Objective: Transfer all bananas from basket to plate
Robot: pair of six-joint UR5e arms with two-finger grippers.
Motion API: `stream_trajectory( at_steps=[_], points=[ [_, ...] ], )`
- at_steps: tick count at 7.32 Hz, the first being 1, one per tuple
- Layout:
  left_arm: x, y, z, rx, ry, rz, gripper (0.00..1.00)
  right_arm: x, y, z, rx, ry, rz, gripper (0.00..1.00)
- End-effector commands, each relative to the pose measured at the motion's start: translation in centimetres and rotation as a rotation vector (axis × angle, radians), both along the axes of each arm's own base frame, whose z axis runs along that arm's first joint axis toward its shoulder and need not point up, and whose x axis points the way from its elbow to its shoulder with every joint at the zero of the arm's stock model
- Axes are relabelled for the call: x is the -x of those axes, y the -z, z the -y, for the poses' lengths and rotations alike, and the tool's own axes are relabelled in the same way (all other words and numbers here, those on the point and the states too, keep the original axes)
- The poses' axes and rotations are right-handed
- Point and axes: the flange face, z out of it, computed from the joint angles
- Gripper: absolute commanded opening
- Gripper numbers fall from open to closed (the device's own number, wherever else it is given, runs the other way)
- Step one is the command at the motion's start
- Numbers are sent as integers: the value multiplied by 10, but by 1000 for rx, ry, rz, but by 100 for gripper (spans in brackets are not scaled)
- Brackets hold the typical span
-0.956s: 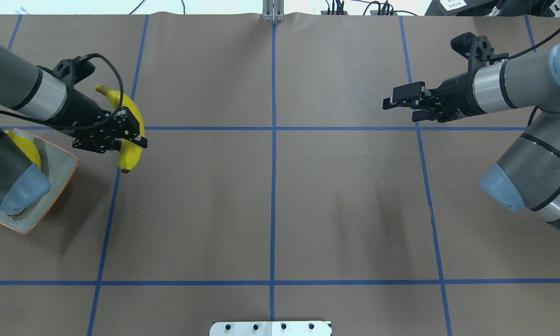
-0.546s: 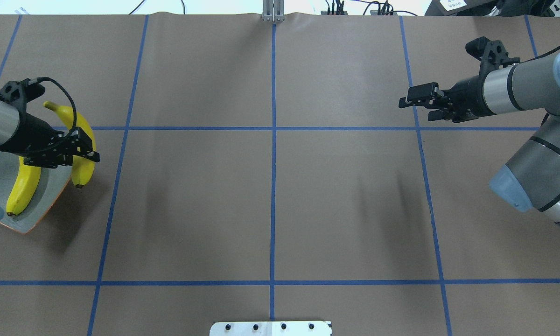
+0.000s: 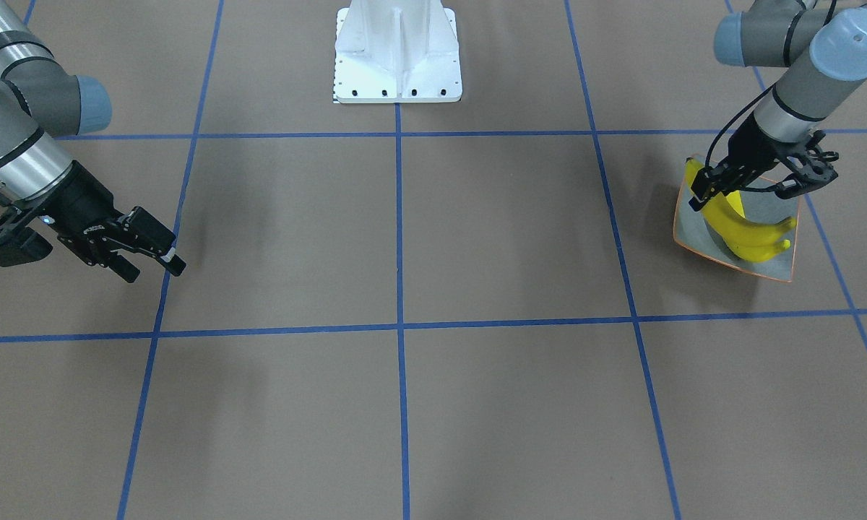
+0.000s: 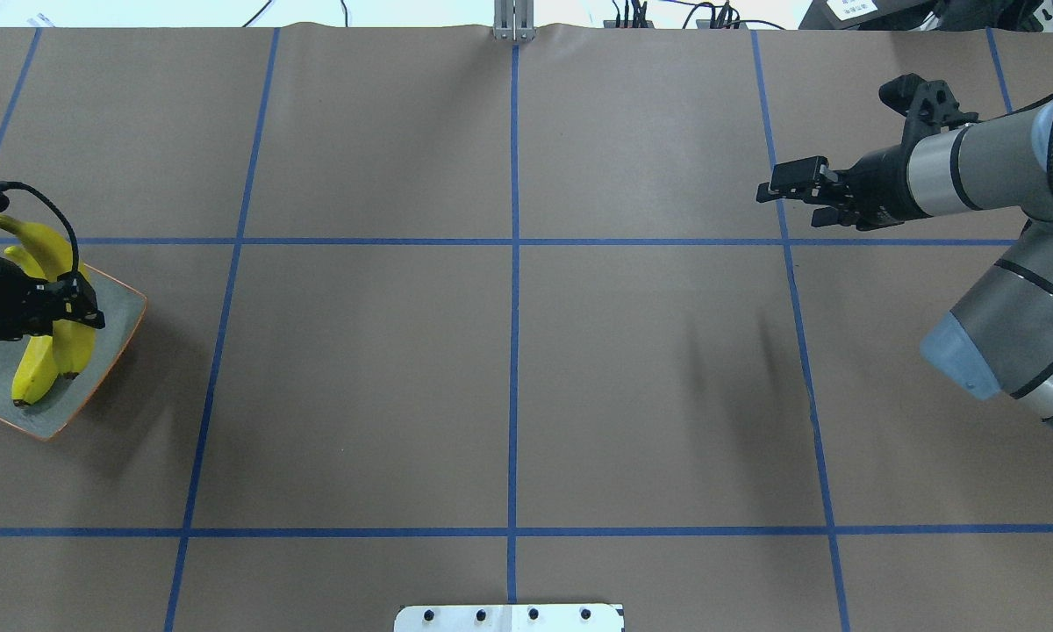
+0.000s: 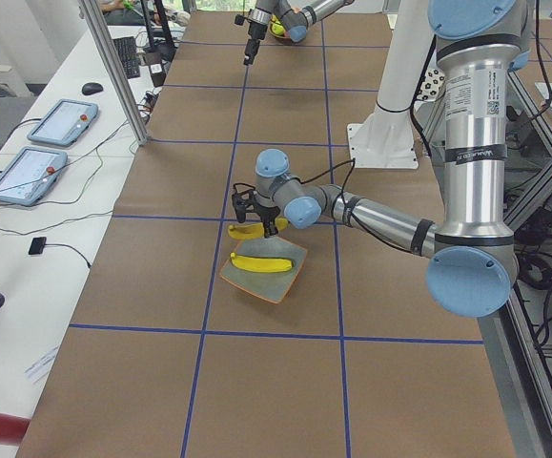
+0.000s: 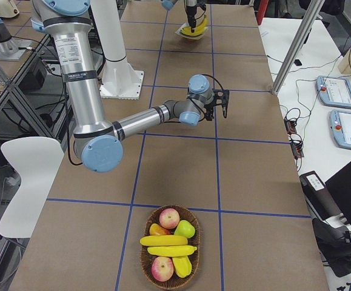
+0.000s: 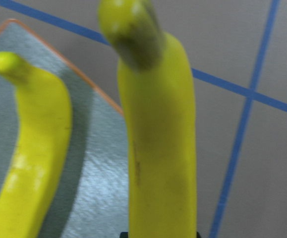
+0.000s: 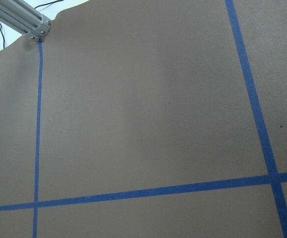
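My left gripper (image 4: pixel 70 307) is shut on a yellow banana (image 4: pixel 74 348) and holds it over the right edge of the plate (image 4: pixel 114 303), a square grey dish with an orange rim at the table's left end. A second banana (image 4: pixel 28 377) lies in the plate beside it. In the left wrist view the held banana (image 7: pixel 158 148) fills the middle and the lying banana (image 7: pixel 34 173) is on the left. The basket (image 6: pixel 142 257) stands at the table's right end, with two bananas (image 6: pixel 163 240) in it. My right gripper (image 4: pixel 785 204) hangs open and empty over the far right of the table.
Apples and other fruit (image 6: pixel 169 217) share the basket with the bananas. The robot's white base plate (image 3: pixel 397 65) sits mid-table on the robot's side. Blue tape lines cross the brown table cover. Tablets and cables lie on side tables beyond the far edge.
My left arm has carried the banana leftward, from beside the plate to over its right edge. The right gripper has drawn back a little to the right.
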Motion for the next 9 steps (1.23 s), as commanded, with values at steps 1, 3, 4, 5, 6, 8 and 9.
stream_trajectory(
  at_steps=[1, 3, 4, 5, 6, 8, 9],
  points=[
    [2, -17, -9, -100, -137, 57, 0, 0, -1, 0, 3, -1, -1, 100],
    [0, -20, -9, -176, -210, 68, 0, 0, -1, 0, 3, -1, -1, 100],
    [-2, -21, -8, -195, -233, 71, 0, 0, 0, 1, 1, -1, 1, 100],
    [-6, -25, -8, -205, -253, 75, 0, 0, 2, 1, 1, -3, 3, 100],
    [-11, -38, 0, -226, -292, 92, 0, 1, 3, 1, -1, -4, 6, 100],
    [-10, -41, 1, -224, -292, 95, 0, 0, 6, 2, -2, -21, 7, 100],
    [-9, -44, 0, -219, -294, 99, 0, 1, 6, 3, -1, -18, 7, 100]
  ],
)
